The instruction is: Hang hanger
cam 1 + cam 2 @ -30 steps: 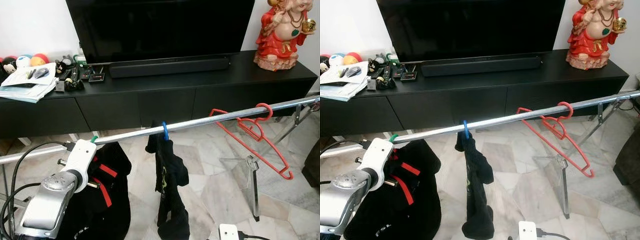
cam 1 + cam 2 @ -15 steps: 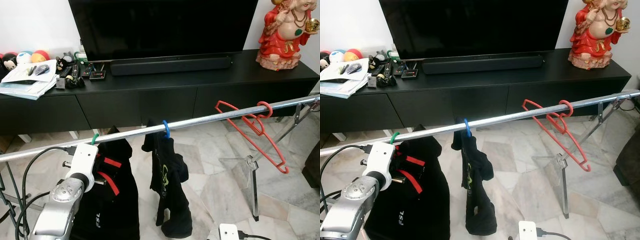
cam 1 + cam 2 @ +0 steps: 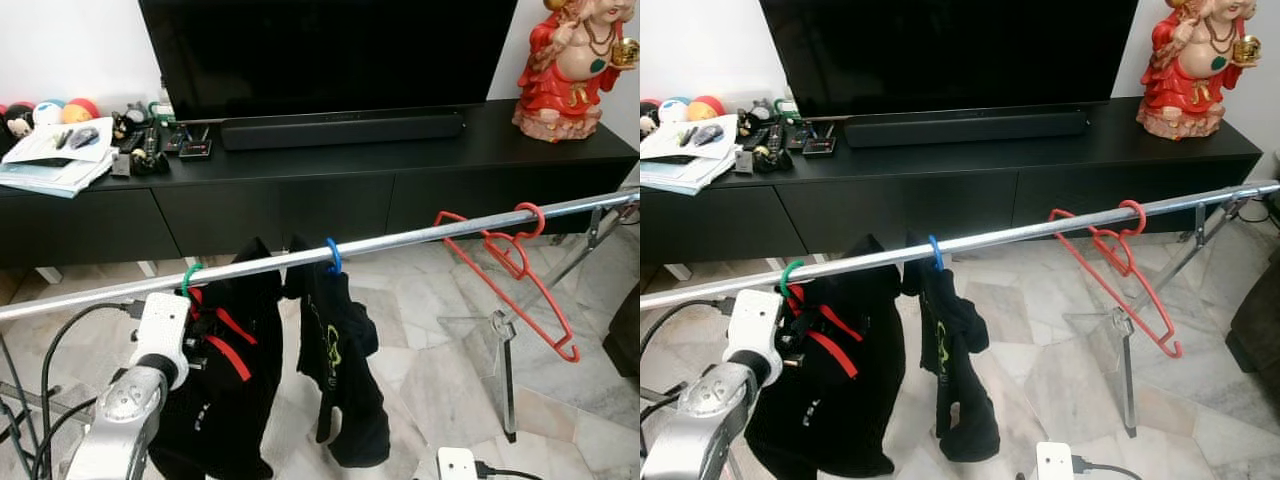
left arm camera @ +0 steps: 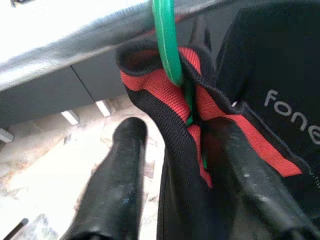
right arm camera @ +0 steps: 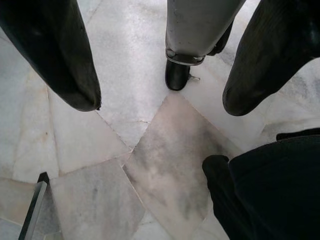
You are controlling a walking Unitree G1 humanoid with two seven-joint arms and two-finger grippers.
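1. Green hanger (image 3: 189,277) hooked over the silver rail (image 3: 400,240), its hook a thin bright-green loop, sitting toward the rail's left end.
2. It carries a black jacket (image 3: 225,380) with red trim at the collar and white lettering on the front; in the left wrist view the red-and-black collar bunches right under the green hook.
3. Left claw (image 4: 185,150) sits just below the rail at the hanger's neck, its two black fingers (image 4: 117,180) closed around the collar and the green stem.
4. Just beside it hangs a blue hanger (image 3: 331,257) with a dark garment (image 3: 340,370) drooping from it.
5. Well apart, near the rail's right end, an empty red hanger (image 3: 510,270) hangs tilted.
6. Right claw (image 5: 160,107) hangs low over the marble floor (image 5: 150,165), fingers spread wide and holding nothing.
7. Behind the rail stands a long black TV cabinet (image 3: 400,190) with a television (image 3: 330,50), a soundbar (image 3: 340,130) and a red figurine (image 3: 570,60).
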